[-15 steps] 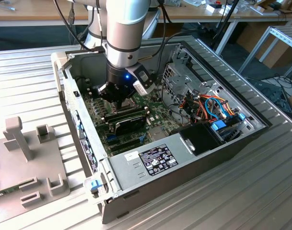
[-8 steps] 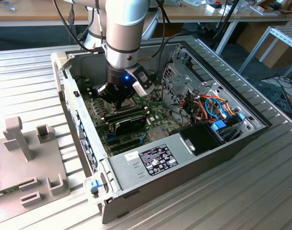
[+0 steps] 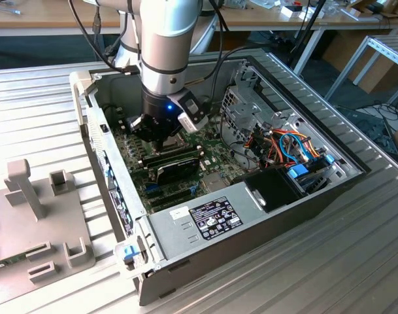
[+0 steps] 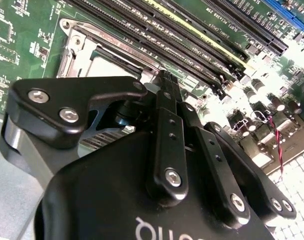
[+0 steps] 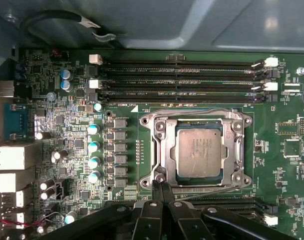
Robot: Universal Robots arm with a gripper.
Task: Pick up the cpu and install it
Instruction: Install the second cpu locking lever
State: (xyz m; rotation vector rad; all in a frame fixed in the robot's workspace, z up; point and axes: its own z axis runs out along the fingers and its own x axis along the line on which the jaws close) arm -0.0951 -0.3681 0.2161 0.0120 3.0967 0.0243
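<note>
Resting beside hand: cpu

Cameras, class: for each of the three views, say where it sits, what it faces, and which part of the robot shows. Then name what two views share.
Exterior view: off the arm, above and to one side, facing the open computer case; the arm reaches into it.
First wrist view: on the arm, facing down at the motherboard, the cpu in its socket; gripper fingertips shut together.
Second wrist view: behind the gripper, facing along it to the board.
Shared: both wrist views show the memory slots.
</note>
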